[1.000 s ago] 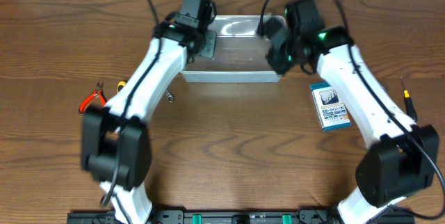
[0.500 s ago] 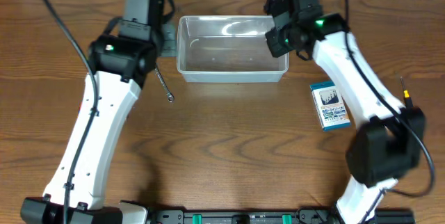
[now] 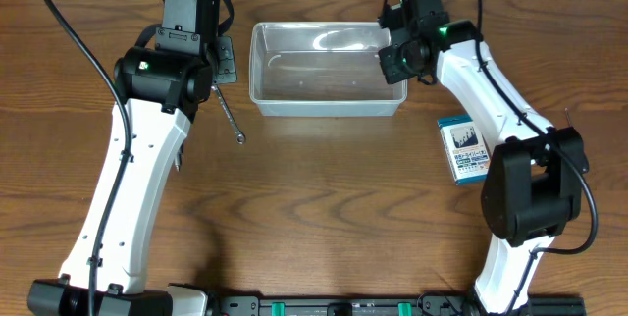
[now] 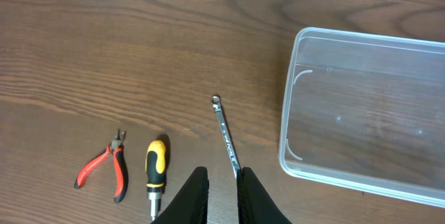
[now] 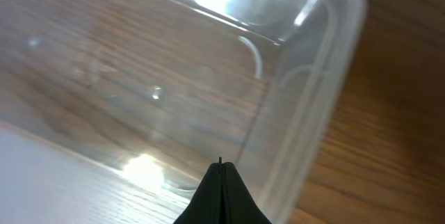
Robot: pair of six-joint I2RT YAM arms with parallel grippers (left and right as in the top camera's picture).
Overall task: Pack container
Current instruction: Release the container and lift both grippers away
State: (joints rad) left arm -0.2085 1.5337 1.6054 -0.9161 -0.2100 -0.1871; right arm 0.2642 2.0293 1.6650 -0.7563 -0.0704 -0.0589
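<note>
Left gripper (image 4: 222, 182) was seen with fingers slightly apart, near the wrench (image 4: 226, 137) beside the container (image 4: 361, 133). Right gripper (image 5: 221, 182) was pinched together over the container's end, fwiw.

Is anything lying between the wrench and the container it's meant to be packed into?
Nothing visible does. Only bare table separates the wrench from the container, which looks empty. The pliers and screwdriver lie on the wrench's other side, away from the container.
</note>
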